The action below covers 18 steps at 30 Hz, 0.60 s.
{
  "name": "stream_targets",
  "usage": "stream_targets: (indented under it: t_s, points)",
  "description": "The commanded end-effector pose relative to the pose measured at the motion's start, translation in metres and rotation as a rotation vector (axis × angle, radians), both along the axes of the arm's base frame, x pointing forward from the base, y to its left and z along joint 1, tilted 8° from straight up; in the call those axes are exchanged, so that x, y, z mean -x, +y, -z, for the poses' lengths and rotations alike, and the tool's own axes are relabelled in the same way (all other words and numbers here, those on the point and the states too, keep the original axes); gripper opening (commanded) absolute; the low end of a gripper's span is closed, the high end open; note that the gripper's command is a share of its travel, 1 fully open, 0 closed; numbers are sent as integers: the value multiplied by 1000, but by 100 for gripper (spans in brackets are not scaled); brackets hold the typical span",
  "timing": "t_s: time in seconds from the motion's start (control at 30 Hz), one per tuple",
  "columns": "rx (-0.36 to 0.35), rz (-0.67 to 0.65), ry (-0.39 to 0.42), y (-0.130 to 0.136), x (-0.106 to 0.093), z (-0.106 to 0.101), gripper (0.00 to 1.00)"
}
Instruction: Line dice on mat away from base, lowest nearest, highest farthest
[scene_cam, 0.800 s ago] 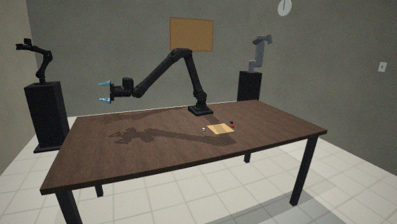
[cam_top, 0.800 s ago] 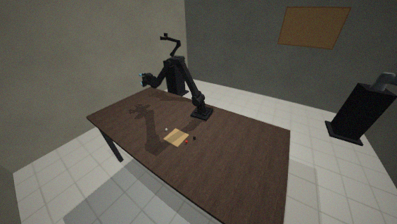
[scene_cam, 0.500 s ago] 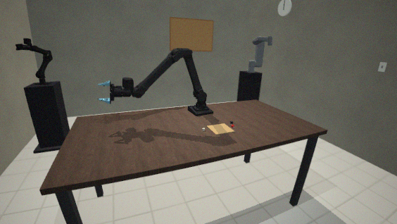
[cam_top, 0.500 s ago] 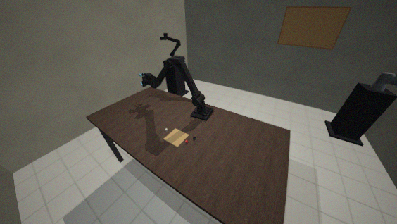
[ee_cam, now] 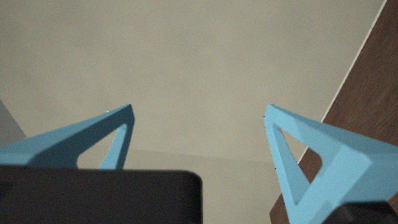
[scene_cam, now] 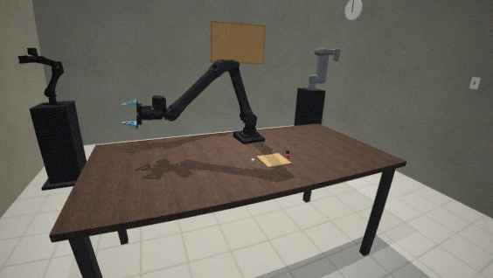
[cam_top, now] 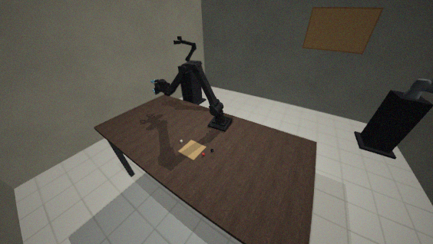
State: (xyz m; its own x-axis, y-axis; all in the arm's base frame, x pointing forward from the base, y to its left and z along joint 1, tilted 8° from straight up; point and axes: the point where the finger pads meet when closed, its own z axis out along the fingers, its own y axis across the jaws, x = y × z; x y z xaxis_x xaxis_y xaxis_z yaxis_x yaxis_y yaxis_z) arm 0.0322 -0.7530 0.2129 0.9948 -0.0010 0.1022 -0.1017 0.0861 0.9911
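Observation:
A yellowish square mat (cam_top: 186, 150) (scene_cam: 266, 162) lies flat on the table in front of the robot's base. A white die (cam_top: 181, 140) (scene_cam: 253, 160) lies on the table just off one side of the mat. A red die (cam_top: 203, 154) (scene_cam: 288, 156) lies at the mat's opposite edge; whether it touches the mat is too small to tell. A black die (cam_top: 212, 150) (scene_cam: 288, 151) lies on the table beside the red one. The numbers on the dice are too small to read. My gripper (cam_top: 153, 86) (scene_cam: 123, 114) (ee_cam: 199, 111) is open and empty, high in the air and far from the dice and mat.
My arm's base (cam_top: 219, 123) (scene_cam: 249, 137) stands at the back edge of the brown table (cam_top: 261, 176) (scene_cam: 197, 197). Two other arms stand on black pedestals (cam_top: 391, 123) (scene_cam: 59, 144) (scene_cam: 309, 107) away from the table. The arm's shadow falls across part of the mat.

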Motion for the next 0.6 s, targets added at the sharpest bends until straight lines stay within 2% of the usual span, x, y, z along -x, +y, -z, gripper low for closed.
stream_targets:
  t_s: [0.0, 0.07, 0.17, 0.2, 0.23, 0.3, 0.43, 0.47, 0.53, 0.57]
  points:
    - [34, -35, 37, 3, -29, -38, 100]
    - [0, -65, 63, 10, -51, -31, 100]
    - [-47, -132, 123, 22, -100, -29, 100]
    - [-37, -131, 122, 20, -100, -35, 100]
    - [-61, -160, 149, 28, -120, -30, 100]
    - [-61, -160, 149, 28, -120, -30, 100]
    - [-150, -309, 291, 72, -215, -21, 100]
    - [-150, -309, 291, 72, -215, -21, 100]
    - [-190, -402, 380, 103, -262, -16, 100]
    - [-191, -407, 384, 107, -268, -17, 100]
